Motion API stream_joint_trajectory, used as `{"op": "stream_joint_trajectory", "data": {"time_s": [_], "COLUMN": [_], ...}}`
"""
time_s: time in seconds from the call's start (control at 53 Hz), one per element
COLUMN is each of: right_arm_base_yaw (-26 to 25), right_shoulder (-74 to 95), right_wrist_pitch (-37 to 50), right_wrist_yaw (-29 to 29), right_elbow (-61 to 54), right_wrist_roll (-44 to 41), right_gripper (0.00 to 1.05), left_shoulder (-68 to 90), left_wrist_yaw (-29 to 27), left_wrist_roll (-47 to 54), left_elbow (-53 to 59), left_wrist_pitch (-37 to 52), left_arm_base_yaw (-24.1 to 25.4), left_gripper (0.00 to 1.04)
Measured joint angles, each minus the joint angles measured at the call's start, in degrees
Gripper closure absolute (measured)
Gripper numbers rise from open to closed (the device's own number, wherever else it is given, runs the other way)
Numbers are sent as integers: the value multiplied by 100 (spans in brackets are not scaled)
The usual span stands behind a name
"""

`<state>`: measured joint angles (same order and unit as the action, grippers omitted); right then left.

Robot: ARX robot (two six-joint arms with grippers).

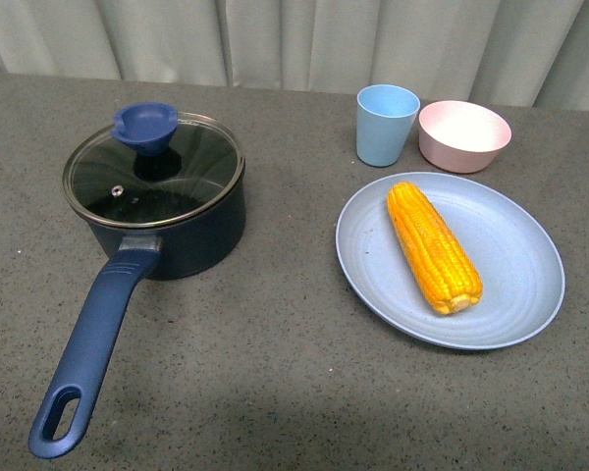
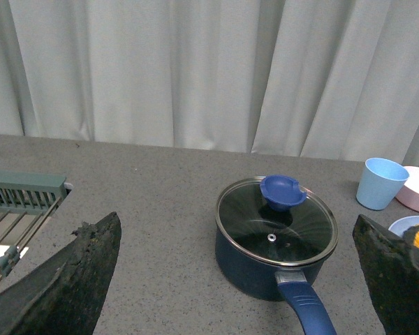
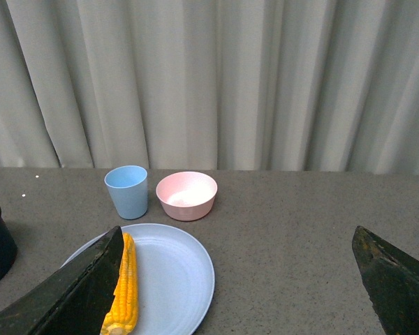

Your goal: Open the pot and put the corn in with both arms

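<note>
A: Pot (image 1: 167,231) sat on the left of the table (image 1: 275,383), glass lid (image 1: 153,177) on. Corn cob (image 1: 433,245) lay on the blue plate (image 1: 515,294) to the right, well apart from the pot
B: Handling?
A: Lid looked rigid, breakable and slick at the rim, so I'd take it by the blue knob (image 1: 145,126). Corn looked light and stiff, with kernels giving grip. Pinch across mid-cob
B: End effectors?
A: Left end effector (image 2: 234,216) and right end effector (image 3: 237,229) were both spread wide, holding nothing
B: View differences?
A: Front view showed neither arm, but alone showed the long handle (image 1: 93,343) whole. Only the left wrist view showed a green rack (image 2: 21,192)
</note>
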<state>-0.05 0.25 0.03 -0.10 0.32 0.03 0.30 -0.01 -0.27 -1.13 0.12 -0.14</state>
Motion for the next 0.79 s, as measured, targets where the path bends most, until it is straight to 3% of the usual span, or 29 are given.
{"op": "stream_joint_trajectory", "data": {"time_s": [0.792], "right_arm_base_yaw": [0], "right_shoulder": [0], "right_wrist_pitch": [0], "right_wrist_yaw": [0], "right_elbow": [0], "right_wrist_roll": [2], "right_gripper": [9], "left_shoulder": [0], "left_wrist_yaw": [0], "left_wrist_roll": [0], "left_elbow": [0], "left_wrist_pitch": [0], "left_arm_base_yaw": [0], "left_gripper": [6]}}
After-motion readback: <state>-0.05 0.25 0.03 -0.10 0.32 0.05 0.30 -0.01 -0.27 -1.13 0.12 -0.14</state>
